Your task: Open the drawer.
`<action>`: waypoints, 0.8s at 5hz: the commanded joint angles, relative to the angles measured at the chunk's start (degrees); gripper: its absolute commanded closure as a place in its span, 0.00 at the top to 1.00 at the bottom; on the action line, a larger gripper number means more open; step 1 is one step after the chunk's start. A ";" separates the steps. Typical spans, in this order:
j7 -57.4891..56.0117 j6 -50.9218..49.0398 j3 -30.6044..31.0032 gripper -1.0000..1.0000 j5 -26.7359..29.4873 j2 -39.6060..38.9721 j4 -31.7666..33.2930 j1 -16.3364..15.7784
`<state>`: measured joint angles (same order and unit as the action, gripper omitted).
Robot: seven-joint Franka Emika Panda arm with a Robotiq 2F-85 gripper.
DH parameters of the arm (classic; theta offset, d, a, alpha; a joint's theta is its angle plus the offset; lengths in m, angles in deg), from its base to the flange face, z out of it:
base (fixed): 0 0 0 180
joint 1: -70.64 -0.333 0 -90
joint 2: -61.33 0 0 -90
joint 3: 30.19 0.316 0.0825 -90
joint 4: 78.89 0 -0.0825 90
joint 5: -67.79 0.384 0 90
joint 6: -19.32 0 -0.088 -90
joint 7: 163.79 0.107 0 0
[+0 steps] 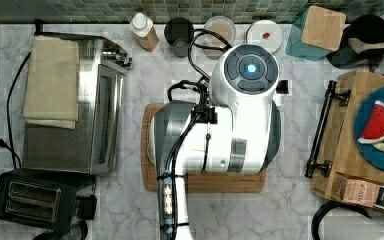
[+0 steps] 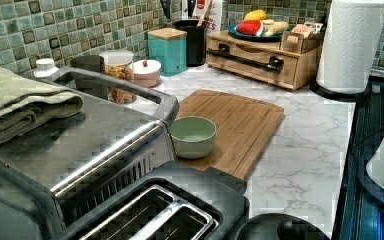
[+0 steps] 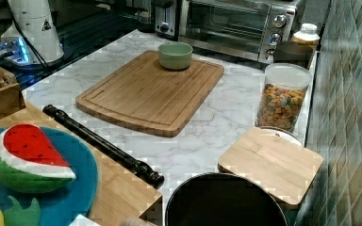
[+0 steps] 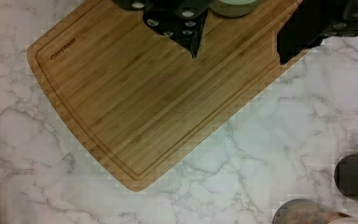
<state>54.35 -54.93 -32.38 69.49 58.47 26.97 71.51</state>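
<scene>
The drawer [image 2: 252, 64] is the front of a light wooden box unit [image 1: 347, 155] at the top view's right edge. Its long black bar handle [image 1: 324, 127] [image 2: 245, 57] [image 3: 99, 141] runs across the front. The drawer front sits flush with the box. My arm [image 1: 230, 125] hangs over the bamboo cutting board [image 1: 200, 182] in the middle of the counter, well to the left of the handle in the top view. In the wrist view my gripper [image 4: 237, 55] is open above the board, and nothing is between its dark fingers [image 4: 186, 28].
A green bowl [image 2: 193, 136] stands on the cutting board [image 3: 151, 92]. A toaster oven [image 1: 75, 110] and a toaster [image 1: 35, 200] fill the top view's left. Jars and canisters [image 1: 220, 30] line the back wall. A blue plate with toy fruit [image 1: 380, 127] tops the box. A paper towel roll [image 2: 350, 45] stands beside it.
</scene>
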 commanded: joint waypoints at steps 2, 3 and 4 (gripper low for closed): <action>-6.33 12.59 -1.37 1.00 -5.65 3.56 10.65 0.75; -26.22 25.77 -4.32 1.00 -3.20 3.33 16.98 5.10; -36.02 19.18 -6.04 1.00 -2.98 -1.23 9.43 7.45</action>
<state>21.46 -30.95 -32.85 65.29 57.73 37.26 73.57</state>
